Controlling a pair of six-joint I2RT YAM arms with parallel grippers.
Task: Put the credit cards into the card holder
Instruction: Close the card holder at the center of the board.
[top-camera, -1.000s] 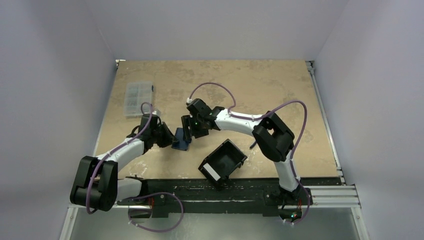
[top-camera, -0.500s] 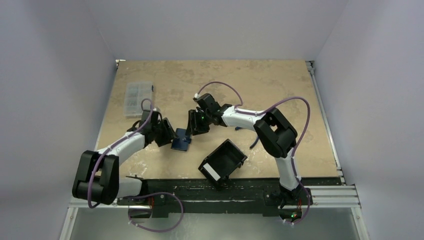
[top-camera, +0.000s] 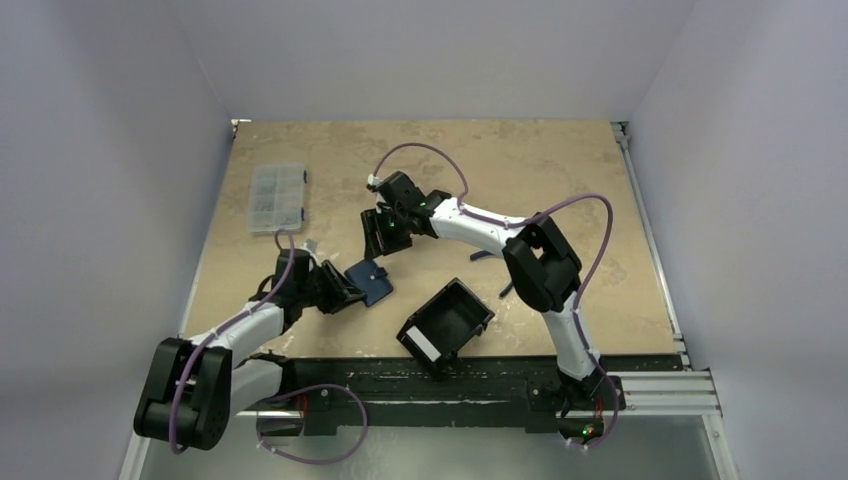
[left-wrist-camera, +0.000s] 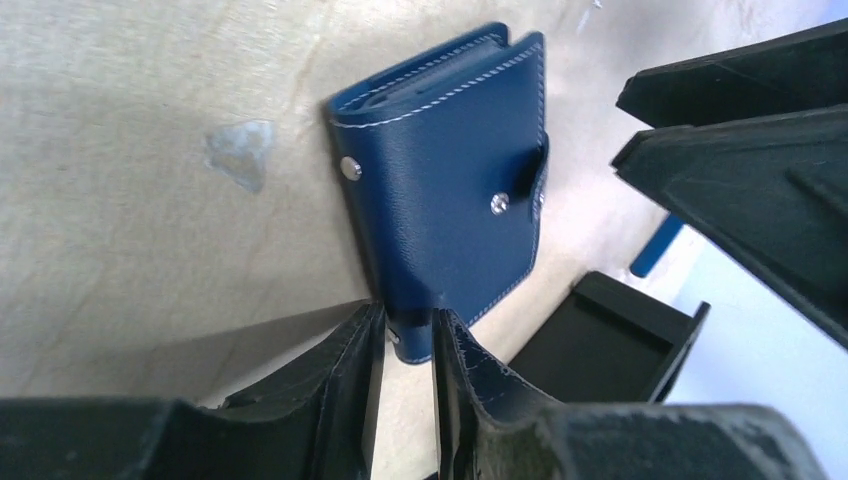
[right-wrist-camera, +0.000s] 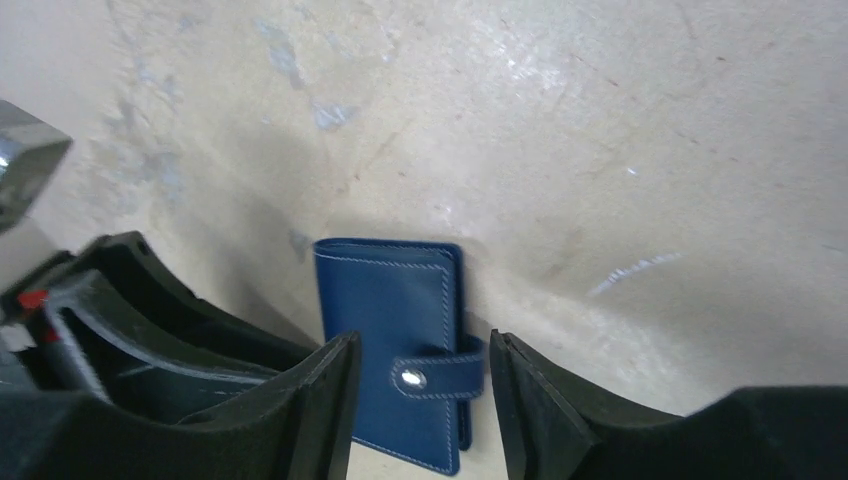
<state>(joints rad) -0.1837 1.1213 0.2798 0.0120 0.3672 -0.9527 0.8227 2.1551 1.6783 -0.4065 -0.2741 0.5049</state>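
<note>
top external view: the card holder, dark blue and folded shut, lay flat on the tan mottled surface, left of centre and nearer the arm bases than the far edge. the left pincer met its left end. the right pincer stood just beyond the holder on the far side, near it but apart from it. an open black tray with a white label sat to the right of the holder, close to the near edge and not touching it. a clear compartment box lay well apart, by the left edge of the surface.

left wrist view: the left pincer was part open at the near corner of the card holder, with both black fingers not clamped on the leather and only a narrow slot between them. pale stitching ran along the holder's edges. its strap was wrapped round the side and fastened by a small metal snap. a corner of the black tray showed behind.

right wrist view: the right pincer stood with its fingers spread apart and nothing gripped. the card holder showed on the surface below, framed in the gap between them, strap side nearest.
</note>
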